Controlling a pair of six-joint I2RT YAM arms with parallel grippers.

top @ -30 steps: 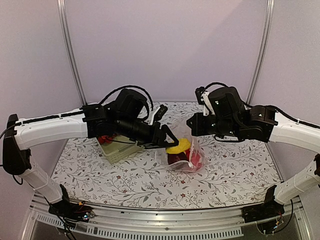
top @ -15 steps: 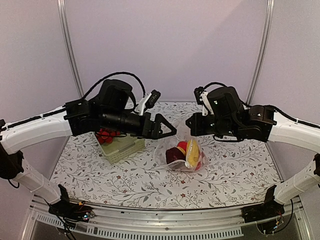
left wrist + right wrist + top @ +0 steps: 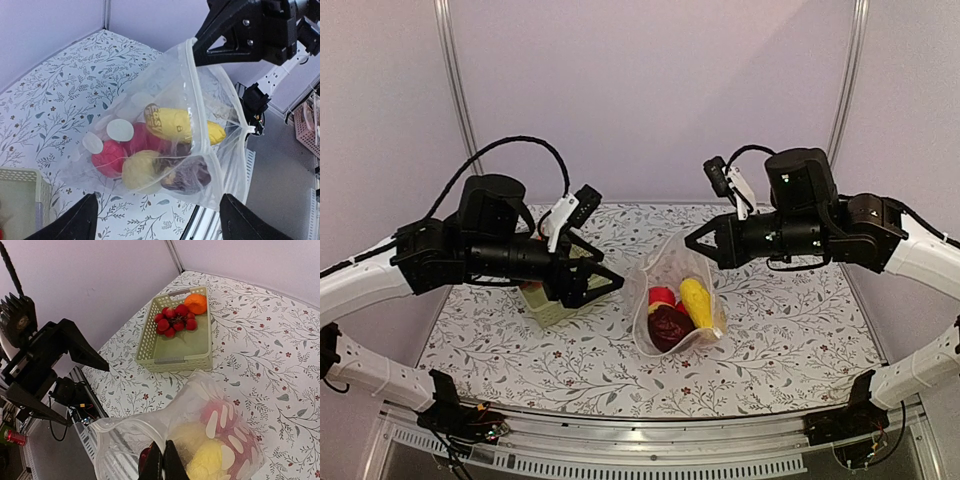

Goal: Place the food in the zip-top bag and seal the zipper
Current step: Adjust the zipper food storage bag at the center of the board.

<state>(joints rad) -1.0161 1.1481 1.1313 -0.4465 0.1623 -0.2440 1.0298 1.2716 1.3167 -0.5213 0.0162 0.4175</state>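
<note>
The clear zip-top bag (image 3: 672, 300) stands in the middle of the table, holding a yellow fruit (image 3: 696, 301), a red one (image 3: 662, 296) and a dark maroon one (image 3: 667, 325). My right gripper (image 3: 696, 243) is shut on the bag's upper edge and holds the mouth up; its fingers (image 3: 162, 462) pinch the plastic. The whitish zipper (image 3: 200, 100) runs along the open mouth. My left gripper (image 3: 607, 283) is open and empty, to the left of the bag. In the left wrist view its gripper (image 3: 160, 225) faces the bag (image 3: 165, 140), which shows yellow fruits (image 3: 177, 122), red (image 3: 110, 157) and maroon (image 3: 190, 175).
The pale green basket (image 3: 172, 360) stands left of the bag with a cluster of small red fruits (image 3: 172, 320) and an orange one (image 3: 195, 303) in it. In the top view the basket (image 3: 552, 310) is partly hidden under my left arm. The table's near edge is close in front of the bag.
The left gripper let the yellow fruit drop into the bag and drew back to the left, open. The right gripper lifted the bag's mouth higher.
</note>
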